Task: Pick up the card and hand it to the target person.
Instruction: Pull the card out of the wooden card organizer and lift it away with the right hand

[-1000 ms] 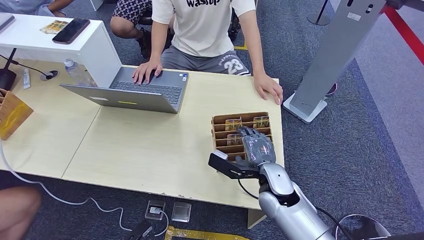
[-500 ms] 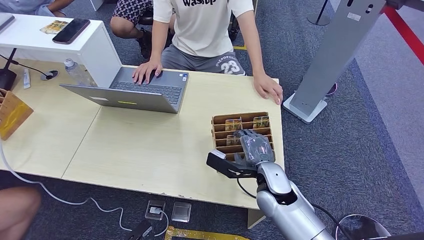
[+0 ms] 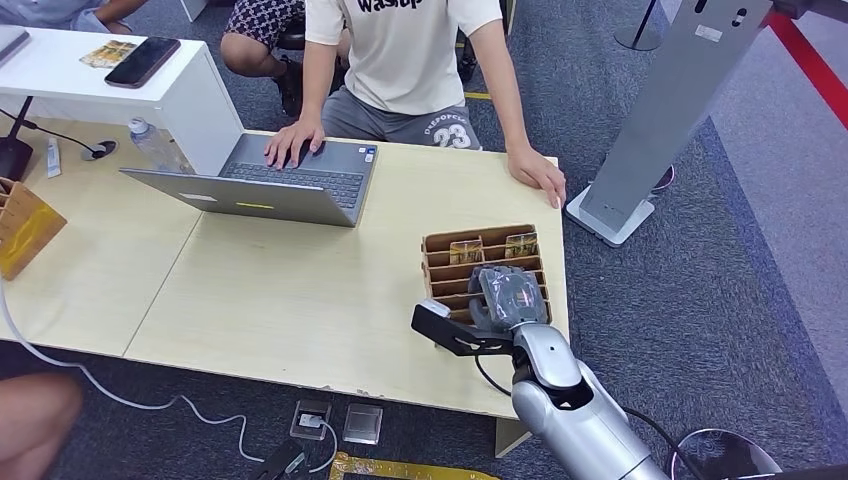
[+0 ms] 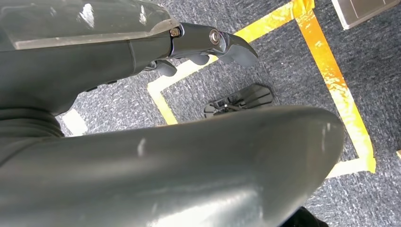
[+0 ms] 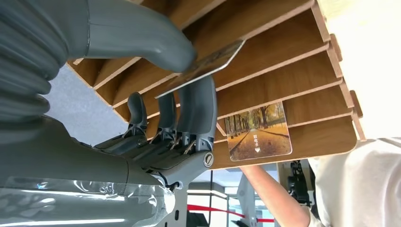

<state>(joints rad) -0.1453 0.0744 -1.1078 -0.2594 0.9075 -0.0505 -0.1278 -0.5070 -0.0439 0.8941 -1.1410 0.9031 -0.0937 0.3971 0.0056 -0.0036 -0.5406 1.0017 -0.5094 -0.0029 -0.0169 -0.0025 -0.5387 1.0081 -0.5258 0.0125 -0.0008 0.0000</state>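
The table (image 3: 300, 290) carries a slotted wooden rack (image 3: 440, 247) near the person (image 3: 410, 60), whose head is cut off. The right hand (image 3: 508, 297) covers the rack's near slots. At the wrist, a card (image 5: 208, 64) lies pinched between thumb and fingers (image 5: 196, 113), edge-on, over the rack. The left hand (image 4: 208, 45) hangs above carpet; its grasp is unclear.

- three cards in play: one card (image 5: 208, 64) pinched in the right hand (image 5: 156, 94), two more cards (image 3: 466, 248) (image 3: 521, 243) standing in the slotted wooden rack (image 3: 440, 268) near the desk's (image 3: 300, 290) right edge
- one laptop (image 3: 265, 185)
- one phone (image 3: 143, 61)
- one water bottle (image 3: 152, 143)
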